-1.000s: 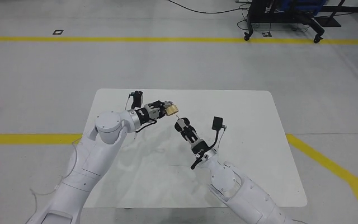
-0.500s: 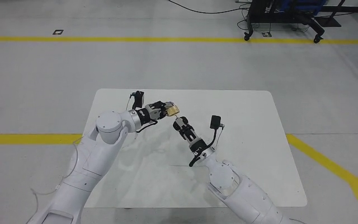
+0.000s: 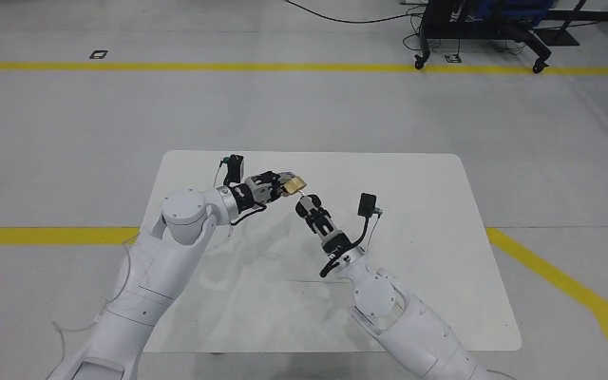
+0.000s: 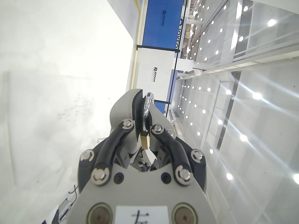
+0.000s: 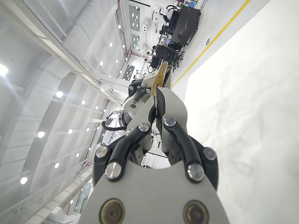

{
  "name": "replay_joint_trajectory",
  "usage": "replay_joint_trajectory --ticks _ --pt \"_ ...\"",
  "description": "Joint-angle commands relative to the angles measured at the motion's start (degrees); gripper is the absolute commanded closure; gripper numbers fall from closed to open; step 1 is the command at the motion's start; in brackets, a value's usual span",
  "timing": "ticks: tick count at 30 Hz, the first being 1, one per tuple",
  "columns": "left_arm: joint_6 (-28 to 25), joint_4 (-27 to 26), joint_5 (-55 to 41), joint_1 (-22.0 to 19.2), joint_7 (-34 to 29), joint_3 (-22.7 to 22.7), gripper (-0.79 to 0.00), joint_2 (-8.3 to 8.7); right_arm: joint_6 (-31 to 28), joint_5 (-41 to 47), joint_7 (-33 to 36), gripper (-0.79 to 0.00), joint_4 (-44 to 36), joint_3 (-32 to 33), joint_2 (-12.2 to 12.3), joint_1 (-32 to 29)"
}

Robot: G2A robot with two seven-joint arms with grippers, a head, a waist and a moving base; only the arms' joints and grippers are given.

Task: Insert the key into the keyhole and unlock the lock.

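My left end effector (image 3: 282, 183) is clenched on the brass lock (image 3: 293, 183), held up over the white counter (image 3: 418, 190). My right end effector (image 3: 306, 202) pinches the key (image 5: 155, 103), tip right up against the lock's brass edge. The two face each other, nearly touching. Whether the key's actually in the keyhole, I can't tell
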Motion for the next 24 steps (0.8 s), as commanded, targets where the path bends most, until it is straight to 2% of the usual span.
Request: replay_joint_trajectory --ticks 1,24 --pt "0.1 0.0 0.1 0.0 -0.1 0.0 0.0 -0.02 0.1 0.0 0.2 0.0 0.1 0.1 -0.2 -0.1" --pt "-2.1 -0.6 0.5 0.5 -0.5 -0.8 0.0 -0.26 0.3 0.7 4.0 0.0 -0.9 2.7 -1.6 -1.8"
